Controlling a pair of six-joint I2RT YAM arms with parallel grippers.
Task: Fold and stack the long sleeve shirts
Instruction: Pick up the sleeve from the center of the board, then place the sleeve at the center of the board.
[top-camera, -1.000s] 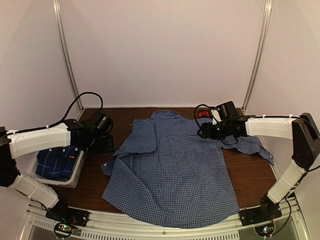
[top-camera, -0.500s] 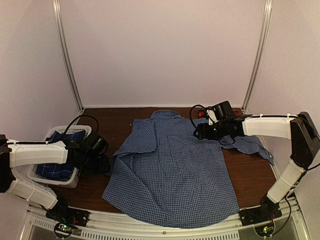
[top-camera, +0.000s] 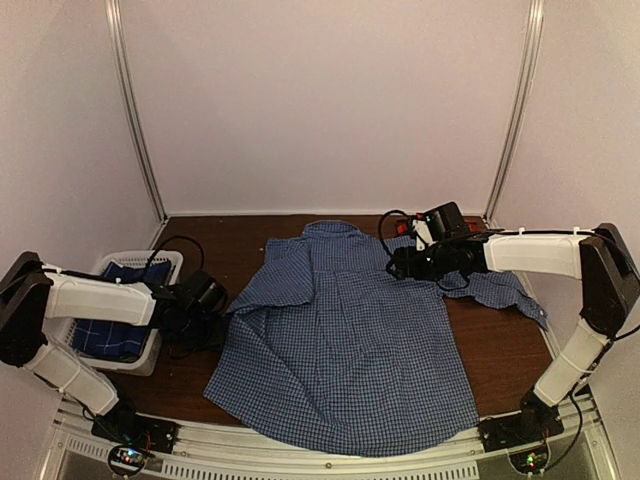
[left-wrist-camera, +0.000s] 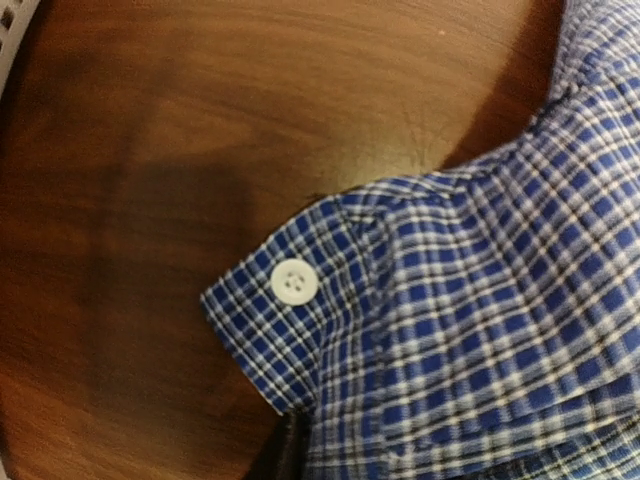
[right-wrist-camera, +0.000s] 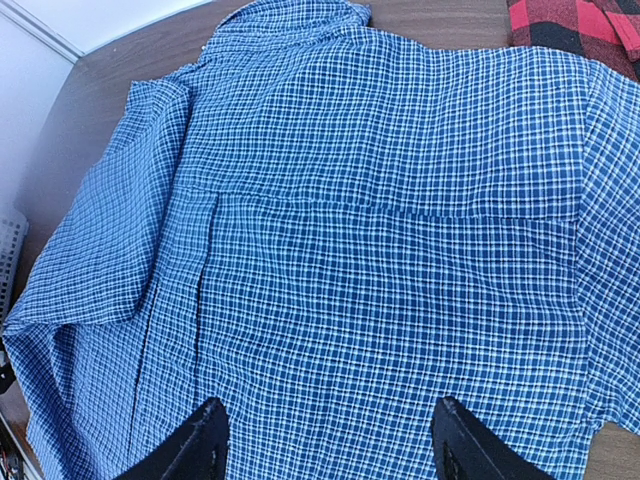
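A blue-and-white gingham shirt (top-camera: 345, 335) lies spread back-up across the middle of the brown table. Its left sleeve cuff (left-wrist-camera: 285, 300), with one white button, fills the left wrist view. My left gripper (top-camera: 220, 320) is low at that cuff; the cloth covers its jaws, and only a dark sliver of one finger (left-wrist-camera: 288, 452) shows under the cuff's edge. My right gripper (right-wrist-camera: 330, 450) hangs open above the shirt's upper back, near the right shoulder (top-camera: 400, 265), with nothing between its fingers. A red-and-black plaid shirt (right-wrist-camera: 575, 25) lies behind it at the table's back right.
A white basket (top-camera: 140, 362) stands at the left edge with a darker blue plaid shirt (top-camera: 105, 335) in it. The gingham shirt's right sleeve (top-camera: 505, 290) trails toward the right arm. White walls close in the back and sides.
My left arm has swung forward from beside the basket and come down at the shirt's left cuff. My right gripper has shifted slightly left over the shoulder and stays open.
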